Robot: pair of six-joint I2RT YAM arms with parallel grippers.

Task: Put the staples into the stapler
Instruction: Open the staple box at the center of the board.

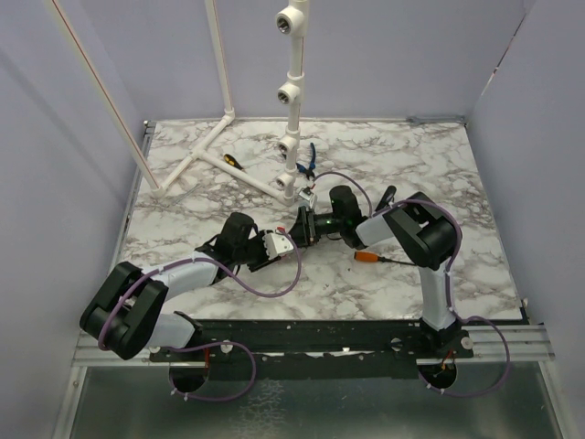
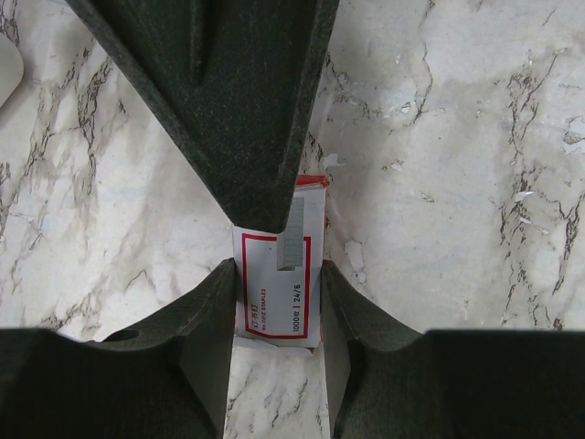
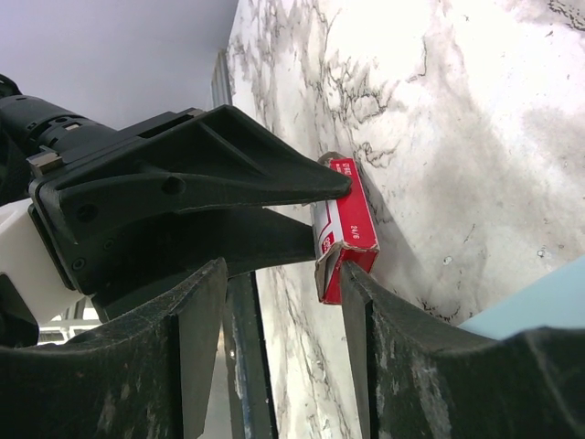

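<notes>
The left end effector (image 2: 278, 270) is partly closed, its two fingers pressed against the long sides of the staple box (image 2: 274, 315), which it holds over the marble surface (image 2: 457, 183). The right end effector (image 3: 283, 270) stands wider and grips nothing. The box's open flap end lies against one of its fingers, and the other finger is clear. The box looks like light, thin card that is easily crushed. Any strips inside would likely be brittle and slick, best pinched by their flat sides. I cannot pick out the stapler.
</notes>
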